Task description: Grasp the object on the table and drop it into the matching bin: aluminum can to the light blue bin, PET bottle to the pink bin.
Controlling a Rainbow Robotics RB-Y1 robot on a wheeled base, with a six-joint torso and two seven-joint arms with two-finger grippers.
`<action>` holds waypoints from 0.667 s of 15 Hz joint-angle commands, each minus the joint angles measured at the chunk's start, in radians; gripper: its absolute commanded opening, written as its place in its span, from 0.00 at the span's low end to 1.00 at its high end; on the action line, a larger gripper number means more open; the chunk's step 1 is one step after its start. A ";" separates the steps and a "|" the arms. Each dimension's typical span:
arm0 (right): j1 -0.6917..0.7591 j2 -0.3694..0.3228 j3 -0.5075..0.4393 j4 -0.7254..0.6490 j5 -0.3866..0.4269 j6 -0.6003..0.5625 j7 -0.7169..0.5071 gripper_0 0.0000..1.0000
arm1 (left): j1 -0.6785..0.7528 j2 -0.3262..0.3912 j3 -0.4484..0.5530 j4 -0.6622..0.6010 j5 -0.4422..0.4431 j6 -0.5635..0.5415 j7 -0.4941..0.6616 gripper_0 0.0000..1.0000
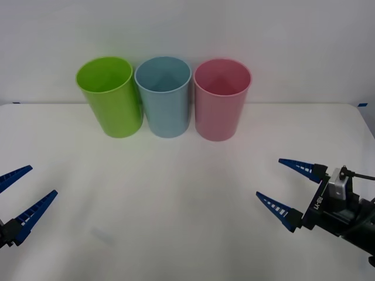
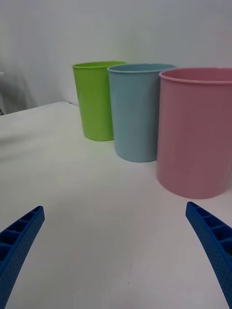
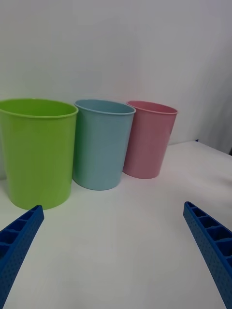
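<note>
Three bins stand in a row across the upper centre of the front view, on the white table (image 1: 187, 199): lime green bin (image 1: 111, 99), light blue bin (image 1: 164, 98), pink bin (image 1: 220, 100), each touching or just beside its neighbour. The can's whereabouts cannot be told. Left gripper (image 1: 20, 193) sits at the lower left edge, fingers spread, holding nothing. Right gripper (image 1: 274, 182) sits at lower right, fingers likewise spread and empty, well apart from the bins.
</note>
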 commanded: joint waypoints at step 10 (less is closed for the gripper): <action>0.214 0.032 -0.114 0.000 -0.044 -0.054 0.022 1.00 | 0.000 0.000 0.000 0.000 0.000 0.000 0.000 1.00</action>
